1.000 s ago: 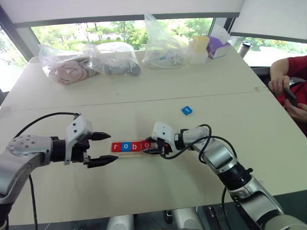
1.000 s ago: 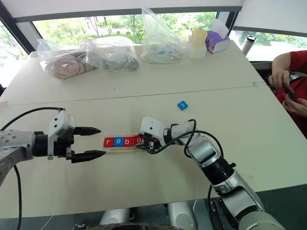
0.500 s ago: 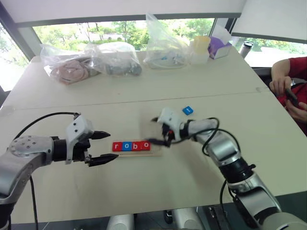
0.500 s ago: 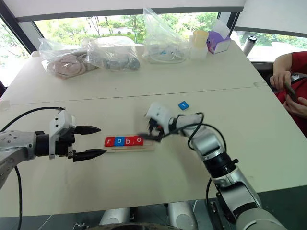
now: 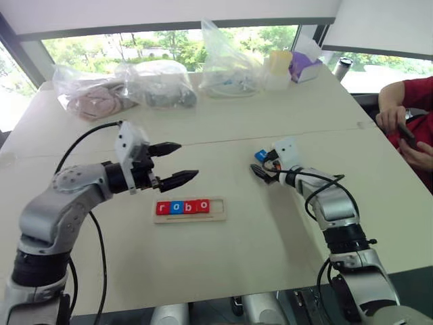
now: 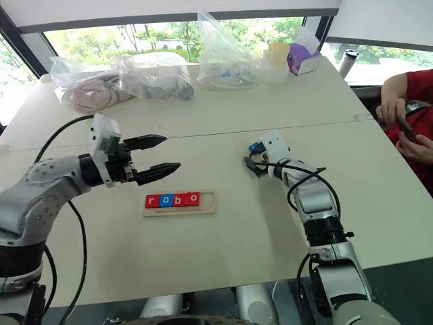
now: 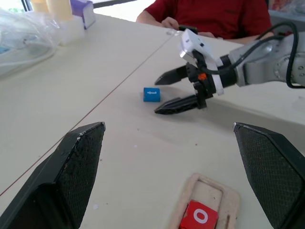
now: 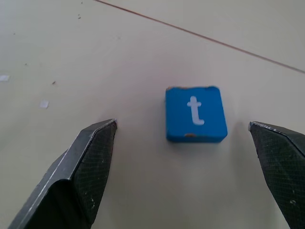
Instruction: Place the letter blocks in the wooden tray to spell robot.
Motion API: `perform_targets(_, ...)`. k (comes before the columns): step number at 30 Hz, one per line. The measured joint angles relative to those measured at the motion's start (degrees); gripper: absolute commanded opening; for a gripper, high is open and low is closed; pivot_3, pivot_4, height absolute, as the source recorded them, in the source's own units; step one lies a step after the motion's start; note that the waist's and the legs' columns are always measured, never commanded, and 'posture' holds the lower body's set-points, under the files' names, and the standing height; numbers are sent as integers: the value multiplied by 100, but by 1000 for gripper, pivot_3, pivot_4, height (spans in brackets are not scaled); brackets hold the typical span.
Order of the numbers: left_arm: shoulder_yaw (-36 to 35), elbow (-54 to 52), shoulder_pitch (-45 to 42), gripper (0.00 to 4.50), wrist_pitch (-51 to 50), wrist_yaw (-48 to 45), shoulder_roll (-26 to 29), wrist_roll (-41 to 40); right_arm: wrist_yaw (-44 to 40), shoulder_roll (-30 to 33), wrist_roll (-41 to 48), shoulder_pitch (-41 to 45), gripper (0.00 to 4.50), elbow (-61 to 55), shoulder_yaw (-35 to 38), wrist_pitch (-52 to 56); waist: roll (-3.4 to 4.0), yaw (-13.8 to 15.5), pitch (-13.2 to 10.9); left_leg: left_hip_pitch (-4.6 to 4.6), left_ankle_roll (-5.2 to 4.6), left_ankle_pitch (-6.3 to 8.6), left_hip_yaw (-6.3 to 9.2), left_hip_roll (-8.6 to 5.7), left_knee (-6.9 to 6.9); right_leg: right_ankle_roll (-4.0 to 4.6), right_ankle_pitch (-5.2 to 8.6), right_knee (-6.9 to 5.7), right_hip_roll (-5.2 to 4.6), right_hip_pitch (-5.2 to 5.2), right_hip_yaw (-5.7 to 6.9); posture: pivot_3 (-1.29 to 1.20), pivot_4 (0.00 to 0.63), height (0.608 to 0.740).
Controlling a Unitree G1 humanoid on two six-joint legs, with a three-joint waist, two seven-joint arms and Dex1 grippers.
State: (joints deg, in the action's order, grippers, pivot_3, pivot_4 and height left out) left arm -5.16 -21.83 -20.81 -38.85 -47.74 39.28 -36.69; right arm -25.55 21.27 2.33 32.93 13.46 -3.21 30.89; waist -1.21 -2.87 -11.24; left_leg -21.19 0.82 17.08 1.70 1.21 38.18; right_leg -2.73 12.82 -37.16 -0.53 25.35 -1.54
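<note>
You had a wide pale table in front of you, with clear plastic bags along its far edge and a person in a red sleeve at the right edge. Near the middle lay the wooden tray, holding four letter blocks reading r, o, b, o, with the slot at its right end bare.

Your left gripper hung above the table just beyond the tray's left end, released and holding nothing. Your right gripper was also spread wide and empty, aimed at the blue t block, which lay flat on the table well apart from the tray, between the fingertips but nearer the far one.

The risk, as I judge it, was in the closing: the block was flat and low, so fingers riding too high could skate over it or flick it away. An off-centre approach could also twist the t, leaving it skewed for that last slot.
</note>
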Motion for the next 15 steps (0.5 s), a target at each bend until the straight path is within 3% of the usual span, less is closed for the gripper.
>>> perform_targets(1,31,57,0,4500,44,-25,1,38,17,-4,-3,75,4479,146,3,-73,0,7,0,0,0,0,1,0,0,0,0,0,0,0,0,0,150,740)
perform_targets(4,56,125,45,4500,110,-90,29,132,44,-124,24,337,3573,723,65,-374,-1,9,1,1,0,0,-2,0,1,0,0,2,-1,-4,-1,0,150,740)
perform_targets(8,124,121,287,4500,199,-228,188,247,43,-239,26,464,1532,1052,55,-604,0,27,2,1,0,0,0,0,1,0,0,3,-3,-6,-2,0,150,740)
perform_targets(9,124,121,361,4500,203,-247,240,256,58,-241,20,469,1224,1054,56,-607,0,29,2,1,0,0,1,0,1,0,0,3,-3,-6,-1,0,150,740)
perform_targets(15,124,119,432,4500,242,-245,304,352,388,-327,20,398,1256,743,143,-234,0,42,2,-2,1,0,4,-2,3,0,0,4,-7,-7,0,0,150,740)
